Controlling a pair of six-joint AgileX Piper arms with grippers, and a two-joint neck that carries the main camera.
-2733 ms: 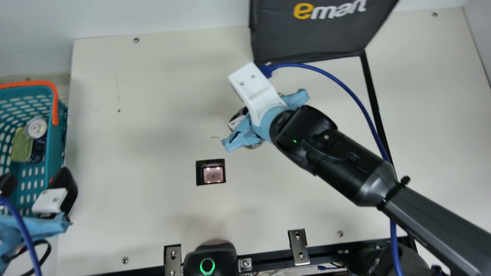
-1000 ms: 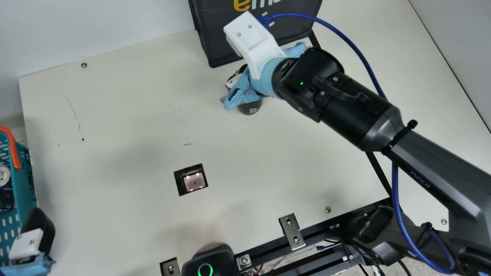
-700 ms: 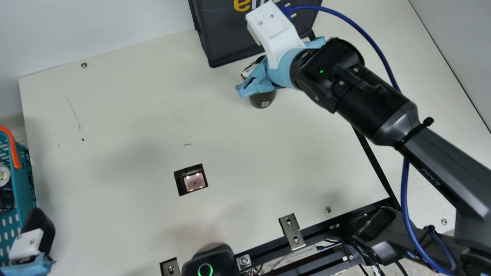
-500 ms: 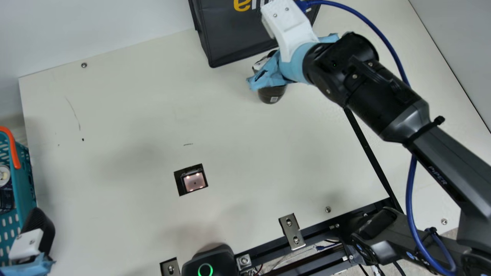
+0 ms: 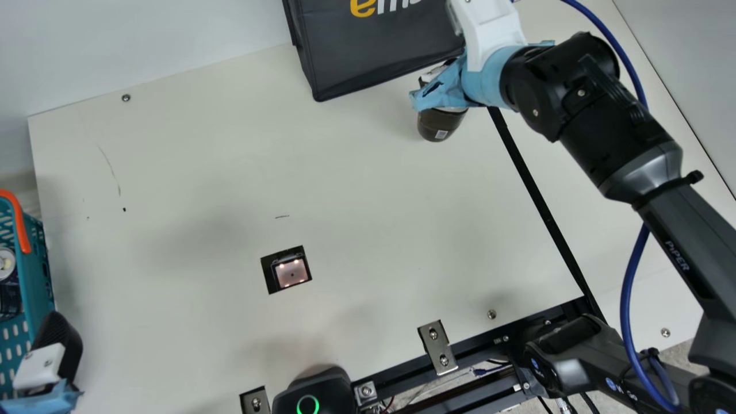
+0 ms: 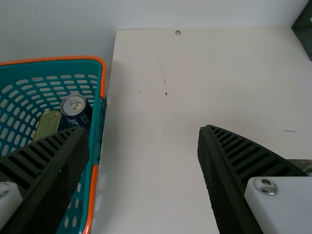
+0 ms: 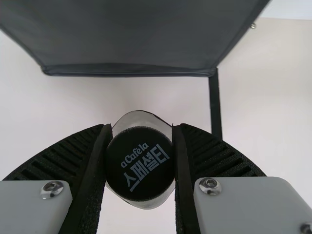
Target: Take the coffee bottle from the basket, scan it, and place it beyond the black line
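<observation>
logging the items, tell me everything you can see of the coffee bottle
The dark brown bottle, seemingly plastic, has a round black cap with pale print, a clear-looking rim around it, and a small pale square code low on its side. It is clamped between both black ribbed fingers of the right claw, in front of the dark grey fabric bag, on the scanner's side of the black line.

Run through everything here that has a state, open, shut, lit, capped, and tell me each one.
Brown coffee bottle with black cap, capped, gripped, short of the black line
Right hand, closed on the bottle
Left hand, open
Square scanner window, lit
Green ring on black device, lit
Teal perforated plastic basket, upright, holding things
Dark drink can with silver top, upright
Black fabric bag, standing upright
</observation>
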